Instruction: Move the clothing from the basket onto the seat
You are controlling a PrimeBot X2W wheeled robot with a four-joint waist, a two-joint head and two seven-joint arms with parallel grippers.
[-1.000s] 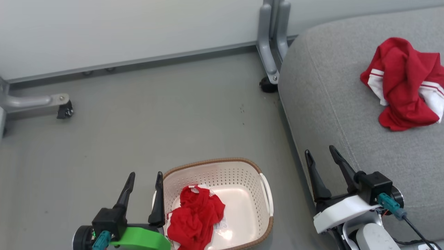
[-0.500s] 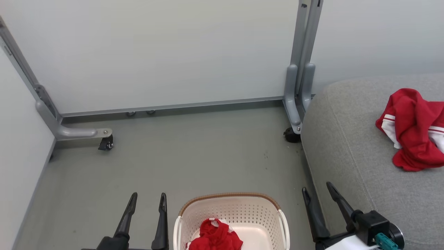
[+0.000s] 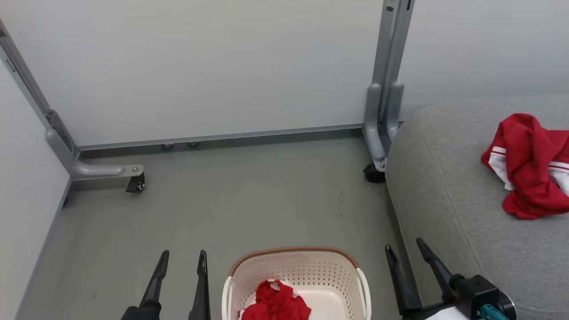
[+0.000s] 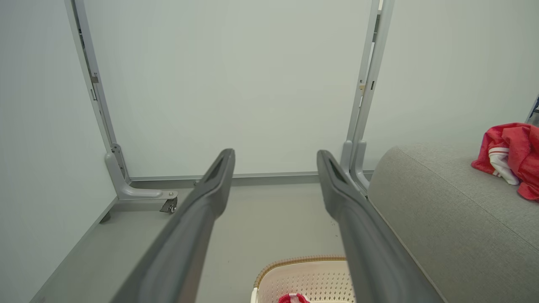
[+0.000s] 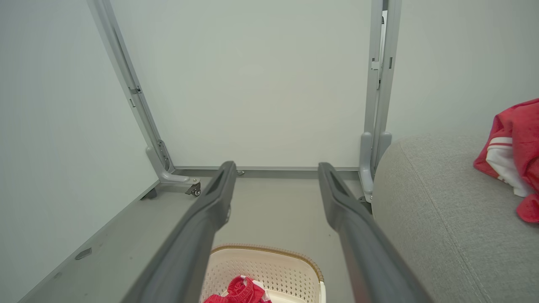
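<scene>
Fingers [image 3: 156, 280] of the left gripper [image 3: 184, 255] stand parted and empty, tips pointing away from the robot, over the grey floor [image 3: 249, 209] just left of the basket [image 3: 293, 250]. The basket, cream with a brown rim, sits on the floor and is cut by the lower frame edge, so its long axis cannot be told. Inside it, toward the left, lies a crumpled red garment [image 3: 275, 303]. The right gripper [image 3: 403, 245], likewise spread and holding nothing, hovers at the near left edge of the seat [image 3: 444, 222]. The seat, grey and rounded, carries a stitched seam running from far to near. On it, well apart from the basket, rests a second red garment [image 3: 529, 186], a bunched heap with white striped trim turned leftward. Pale wall panels [image 3: 222, 66] on grey posts [image 4: 370, 63] with castors [image 3: 135, 184] close the room. The wrist views add the posts' upper run; the right wrist view adds a dark floor mark [image 5: 83, 253].
</scene>
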